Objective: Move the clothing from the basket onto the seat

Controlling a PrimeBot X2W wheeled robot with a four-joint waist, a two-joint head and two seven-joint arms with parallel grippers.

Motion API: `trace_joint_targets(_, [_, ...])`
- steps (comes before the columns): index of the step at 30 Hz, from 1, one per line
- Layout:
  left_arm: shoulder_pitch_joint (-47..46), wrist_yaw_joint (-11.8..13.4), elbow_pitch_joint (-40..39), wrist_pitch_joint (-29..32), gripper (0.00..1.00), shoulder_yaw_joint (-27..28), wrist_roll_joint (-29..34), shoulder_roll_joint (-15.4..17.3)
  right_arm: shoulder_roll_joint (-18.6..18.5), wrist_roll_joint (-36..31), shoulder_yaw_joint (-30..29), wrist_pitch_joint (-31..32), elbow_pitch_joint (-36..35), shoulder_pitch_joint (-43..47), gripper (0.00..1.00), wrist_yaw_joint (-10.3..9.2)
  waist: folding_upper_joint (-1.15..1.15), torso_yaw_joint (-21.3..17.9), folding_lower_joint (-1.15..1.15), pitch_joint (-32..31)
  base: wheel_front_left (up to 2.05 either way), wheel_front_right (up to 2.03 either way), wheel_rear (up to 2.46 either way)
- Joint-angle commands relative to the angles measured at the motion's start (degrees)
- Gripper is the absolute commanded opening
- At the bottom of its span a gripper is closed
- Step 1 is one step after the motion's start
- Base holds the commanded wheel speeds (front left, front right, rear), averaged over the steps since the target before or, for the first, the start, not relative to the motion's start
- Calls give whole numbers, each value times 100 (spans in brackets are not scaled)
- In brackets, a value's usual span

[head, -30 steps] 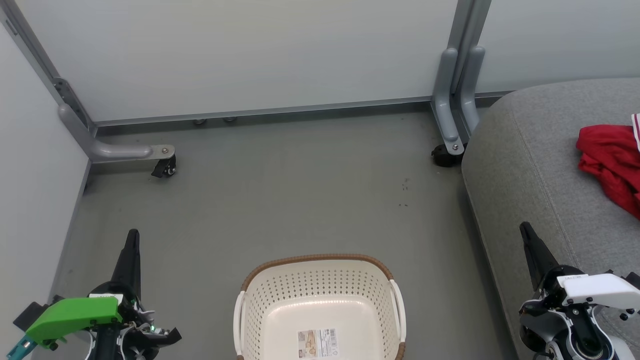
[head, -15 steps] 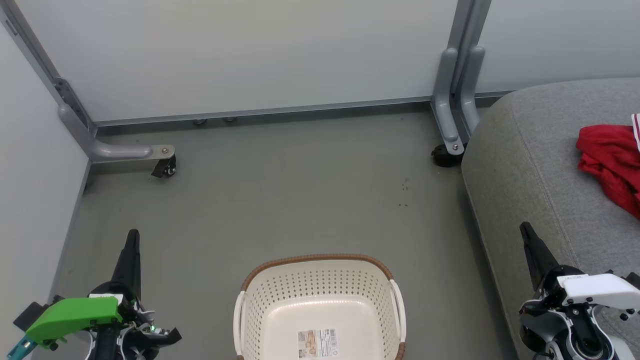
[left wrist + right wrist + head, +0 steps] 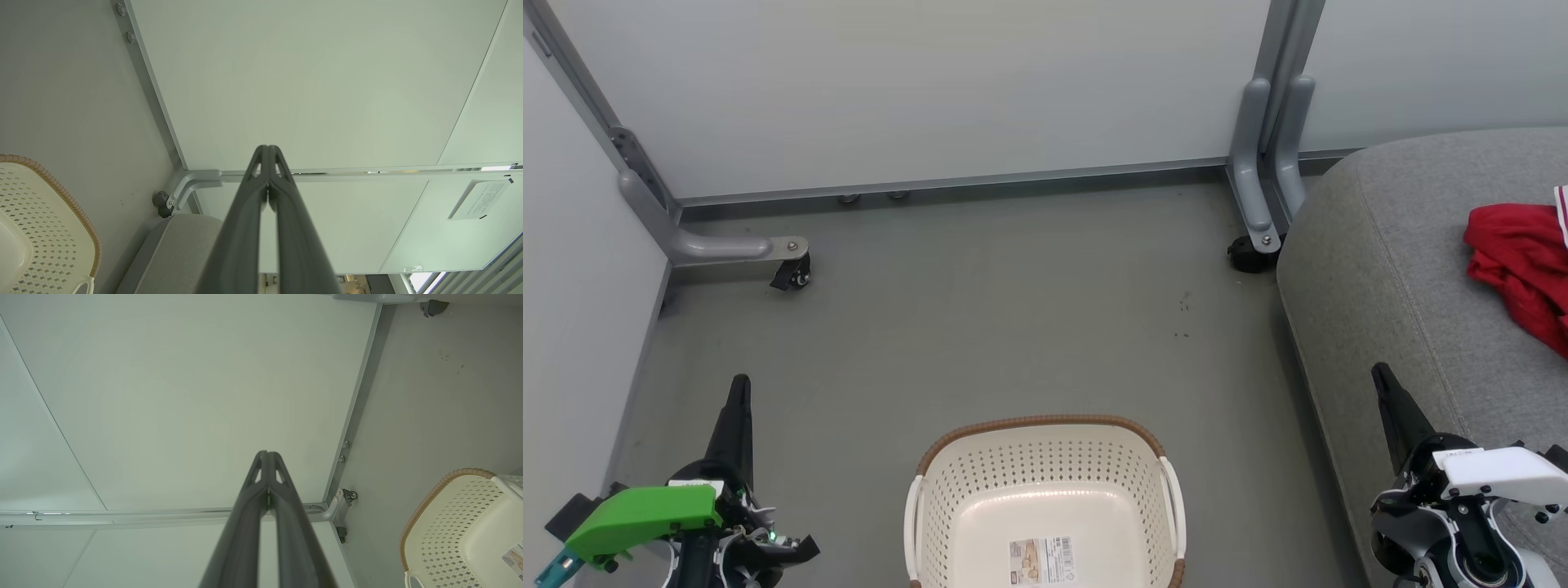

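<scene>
Nothing moved: one basket, one seat, two closed pincers.

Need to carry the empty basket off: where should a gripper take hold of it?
Take the basket by the side handle nearest the right gripper, coming down from above. The handle is a thin white loop standing off the wall, so jaws can close around it.

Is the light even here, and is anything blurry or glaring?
Head view: soft even light, sharp, faint sheen on the basket floor. Left wrist view: left gripper looms large, slightly soft near the lens. Right wrist view: right gripper likewise.
</scene>
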Motion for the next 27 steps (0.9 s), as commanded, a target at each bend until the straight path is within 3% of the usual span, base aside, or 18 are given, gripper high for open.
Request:
trace_joint_targets(1, [-74, -35, 5, 24, 0, 25, 48, 8, -11, -22, -14, 21, 12, -53, 0, -6, 0, 0, 0, 0, 0, 0, 0])
trace_joint_targets(27, [-77, -35, 6, 38, 0, 44, 58, -8, -1, -34, -28, 36, 12, -54, 0, -6, 0, 0, 0, 0, 0, 0, 0])
